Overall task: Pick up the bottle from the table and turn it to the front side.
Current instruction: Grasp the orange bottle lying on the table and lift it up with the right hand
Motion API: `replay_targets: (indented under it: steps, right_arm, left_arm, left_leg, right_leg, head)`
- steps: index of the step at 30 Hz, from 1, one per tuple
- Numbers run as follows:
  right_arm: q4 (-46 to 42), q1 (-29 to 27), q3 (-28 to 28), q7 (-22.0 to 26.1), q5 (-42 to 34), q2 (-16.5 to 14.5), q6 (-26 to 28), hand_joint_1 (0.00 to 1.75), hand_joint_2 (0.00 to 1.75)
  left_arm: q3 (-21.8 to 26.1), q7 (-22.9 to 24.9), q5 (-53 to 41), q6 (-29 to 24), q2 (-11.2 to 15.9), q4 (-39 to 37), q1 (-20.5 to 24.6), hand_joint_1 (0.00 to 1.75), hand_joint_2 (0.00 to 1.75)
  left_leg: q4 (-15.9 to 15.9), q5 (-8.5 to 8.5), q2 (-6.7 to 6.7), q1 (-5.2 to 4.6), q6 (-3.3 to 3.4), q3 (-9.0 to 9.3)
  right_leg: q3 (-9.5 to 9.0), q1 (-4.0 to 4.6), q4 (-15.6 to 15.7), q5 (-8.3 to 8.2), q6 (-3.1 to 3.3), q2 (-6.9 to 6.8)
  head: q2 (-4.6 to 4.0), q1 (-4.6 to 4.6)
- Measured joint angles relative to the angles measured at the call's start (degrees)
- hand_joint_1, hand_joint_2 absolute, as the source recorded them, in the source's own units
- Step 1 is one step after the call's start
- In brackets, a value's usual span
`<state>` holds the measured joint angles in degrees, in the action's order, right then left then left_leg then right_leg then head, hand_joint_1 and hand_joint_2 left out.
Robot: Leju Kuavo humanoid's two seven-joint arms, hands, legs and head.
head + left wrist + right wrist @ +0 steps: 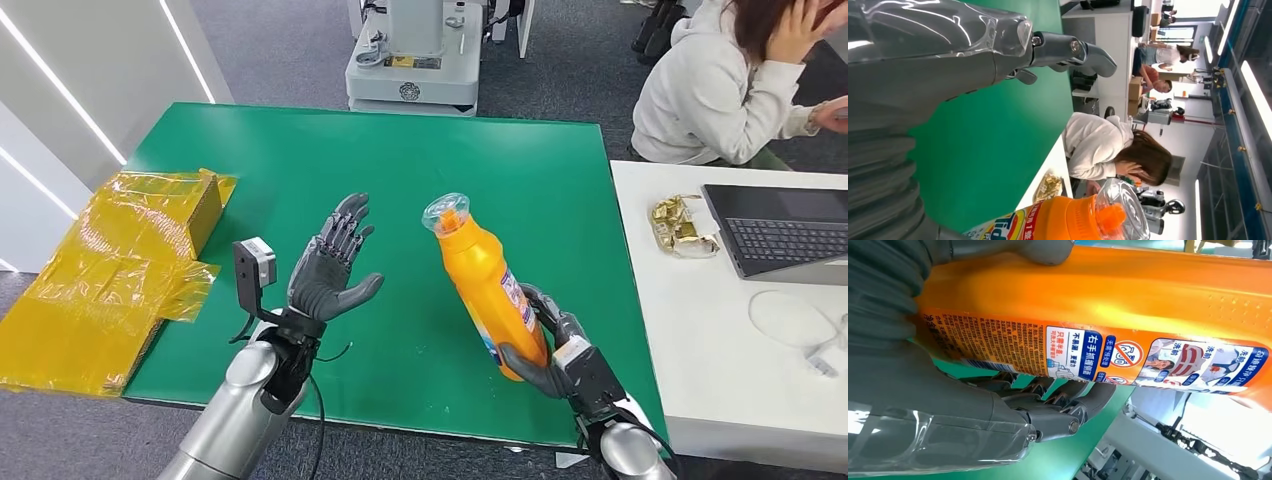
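Orange plastic fills the right hand (545, 350): its fingers and thumb wrap the lower body of the bottle (483, 282), which is lifted off the green table (420, 150) and leans, its clear cap toward the table's far side and slightly left. In the right wrist view the thumb presses one face while the darker fingers (1058, 405) curl under the printed label. The left hand (330, 270) holds nothing — palm turned toward the bottle, fingers straight and apart, well clear of it with bare green between them. The bottle hangs over the table's near right part, close to the right edge, beyond which stands a white desk (680, 330) with a laptop (780, 230). A yellow wrapped box (150, 240) lies over the left edge. A person in a white top (710, 90) sits beyond the desk.
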<state>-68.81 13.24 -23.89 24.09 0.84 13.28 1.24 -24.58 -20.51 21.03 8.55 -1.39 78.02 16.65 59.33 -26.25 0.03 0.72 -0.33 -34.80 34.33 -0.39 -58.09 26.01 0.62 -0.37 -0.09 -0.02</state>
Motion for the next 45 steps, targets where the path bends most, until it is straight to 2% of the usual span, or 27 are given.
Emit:
replay_targets:
  steps: [3,6,10,16,21,26,30,44,45]
  right_arm:
    - [0.02,0.12,0.39,0.05,0.09,-0.51,0.09,1.75,1.75]
    - [0.47,0.84,0.63,0.51,0.0,-0.98,0.16,1.75,1.75]
    - [3.74,4.68,0.51,1.74,-0.79,-2.06,-0.07,1.75,1.75]
    - [10.63,12.47,-1.31,3.15,0.82,-4.78,1.6,1.75,1.75]
    - [13.35,17.02,-4.11,2.08,3.55,-6.11,3.69,1.75,1.75]
    - [15.51,19.46,-6.22,1.75,4.33,-6.8,4.18,1.75,1.75]
    - [16.96,20.85,-7.45,1.85,4.02,-7.21,4.48,1.75,1.75]
    - [19.34,21.62,-9.57,1.32,3.47,-7.25,7.05,1.75,1.75]
    - [19.54,21.68,-9.65,1.37,3.38,-7.25,7.18,1.75,1.75]
  left_arm:
    - [-0.16,0.28,0.45,0.47,-0.01,-0.64,0.84,0.0,1.75]
    - [-0.89,2.91,4.08,3.75,-0.11,-2.06,2.71,0.0,1.75]
    - [-3.21,7.27,11.88,8.32,-0.88,-7.06,9.1,0.0,1.75]
    - [-7.13,8.47,16.84,8.59,-2.02,-16.04,19.65,0.0,1.75]
    - [-9.13,8.88,19.67,9.72,-2.8,-21.94,24.4,0.0,1.75]
    - [-10.34,8.91,19.68,9.73,-3.23,-24.52,26.54,0.0,1.75]
    - [-11.11,7.39,17.45,7.36,-3.56,-25.46,27.32,0.0,1.75]
    - [-11.2,6.04,15.13,6.02,-3.87,-27.91,26.18,0.0,1.75]
    - [-11.2,6.04,15.09,5.93,-3.91,-27.91,26.07,0.18,1.75]
  left_leg:
    - [0.0,0.0,-0.02,0.0,0.0,-0.01]
    - [0.0,0.0,-0.02,0.0,0.0,-0.05]
    - [0.0,0.09,-0.01,0.01,-0.04,-0.06]
    - [0.02,0.24,0.01,0.01,-0.02,-0.05]
    - [0.02,0.24,0.0,0.01,-0.03,-0.07]
    - [0.02,0.24,-0.01,0.01,-0.02,-0.13]
    - [0.02,0.24,-0.01,0.0,-0.02,-0.14]
    - [0.02,0.24,-0.02,0.0,-0.02,-0.14]
    - [0.02,0.24,-0.02,0.0,-0.02,-0.15]
  right_leg:
    - [0.02,0.0,0.0,0.02,0.0,-0.02]
    - [0.06,0.0,0.0,0.02,0.0,-0.03]
    - [0.07,0.0,-0.01,-0.08,0.0,-0.01]
    - [0.08,0.01,-0.03,-0.24,0.01,0.01]
    - [0.09,0.01,-0.04,-0.24,0.01,0.01]
    - [0.13,0.01,-0.04,-0.23,0.01,0.0]
    - [0.14,0.0,-0.03,-0.23,0.01,0.0]
    - [0.14,0.01,-0.03,-0.23,0.01,-0.01]
    - [0.14,0.01,-0.03,-0.23,0.01,-0.01]
  head:
    - [0.0,0.0]
    - [0.0,0.0]
    - [0.0,0.01]
    - [0.0,0.01]
    - [0.0,-0.01]
    - [0.0,0.0]
    - [0.0,0.0]
    - [0.0,0.0]
    - [0.0,0.0]
